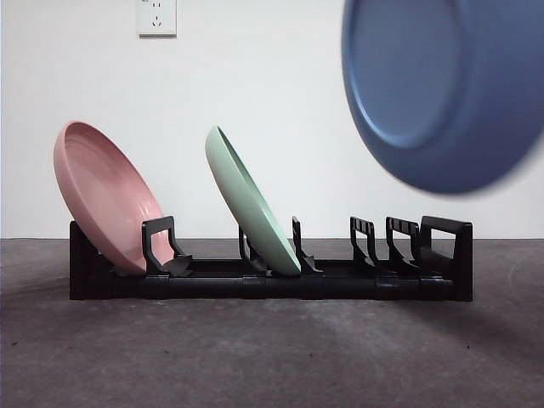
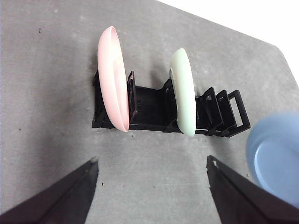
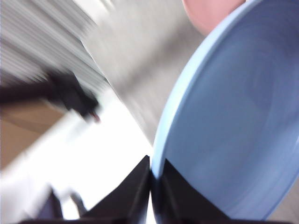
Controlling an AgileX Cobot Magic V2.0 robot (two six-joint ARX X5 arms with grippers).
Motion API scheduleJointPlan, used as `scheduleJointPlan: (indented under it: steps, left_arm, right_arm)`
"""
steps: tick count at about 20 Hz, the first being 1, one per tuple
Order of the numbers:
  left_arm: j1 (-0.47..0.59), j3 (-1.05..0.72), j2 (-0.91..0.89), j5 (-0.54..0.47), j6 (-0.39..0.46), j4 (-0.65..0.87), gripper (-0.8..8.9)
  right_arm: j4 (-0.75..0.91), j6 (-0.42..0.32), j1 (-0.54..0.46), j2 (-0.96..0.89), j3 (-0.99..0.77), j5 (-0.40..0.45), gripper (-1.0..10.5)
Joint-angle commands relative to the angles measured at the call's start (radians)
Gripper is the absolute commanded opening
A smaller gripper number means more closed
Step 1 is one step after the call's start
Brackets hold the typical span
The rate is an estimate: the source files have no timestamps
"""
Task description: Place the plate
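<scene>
The right gripper (image 3: 152, 179) has its jaws pinched on the rim of a blue plate (image 1: 446, 89), which hangs in the air, tilted, above the rack's end nearest the empty slots and clear of it. In the front view the plate shows blurred at the upper right, its underside and foot ring facing the camera; the arm itself is hidden behind it. In the right wrist view the two black jaws meet at the plate's edge with the hollow face spreading away from them.

The left gripper (image 2: 152, 172) hovers high over the grey counter (image 2: 46, 70), looking down at the rack, its jaws spread wide and holding nothing.

The black dish rack (image 1: 272, 276) sits on the counter. A pink plate (image 1: 106, 200) leans in the slot at one end, and a green plate (image 1: 251, 204) leans in a slot near the middle, both tilted the same way. The slots between the green plate and the far end stand free.

On the white wall behind is a power socket (image 1: 156, 17); I can read no writing on it or anywhere else.
</scene>
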Motion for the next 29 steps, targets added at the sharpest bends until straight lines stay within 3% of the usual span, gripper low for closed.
scheduleJointPlan:
  steps: [1, 5, 9, 12, 16, 22, 29]
  left_arm:
    - [-0.002, 0.021, 0.005, 0.006, 0.008, 0.01, 3.71]
    - [-0.002, 0.021, 0.005, 0.005, 0.008, 0.009, 3.71]
    - [-0.002, 0.021, 0.005, 0.005, 0.009, 0.009, 3.71]
    - [-0.002, 0.021, 0.005, 0.005, 0.028, 0.01, 3.71]
    - [-0.002, 0.021, 0.005, 0.005, 0.034, 0.009, 3.71]
    - [-0.002, 0.021, 0.005, 0.005, 0.035, 0.009, 3.71]
    - [-0.002, 0.021, 0.005, 0.005, 0.038, 0.009, 3.71]
  right_arm:
    - [0.019, -0.077, 0.127, -0.061, -0.025, 0.109, 0.1]
    - [0.019, -0.079, 0.396, -0.047, -0.029, 0.389, 0.1]
    - [0.02, -0.043, 0.642, 0.093, -0.029, 0.66, 0.1]
    - [0.034, -0.026, 0.769, 0.237, -0.029, 0.79, 0.1]
    - [0.117, -0.024, 0.856, 0.441, -0.028, 0.853, 0.1]
    - [0.202, -0.079, 0.859, 0.652, -0.027, 0.993, 0.1]
    - [0.346, -0.13, 0.817, 0.747, -0.027, 0.999, 0.1]
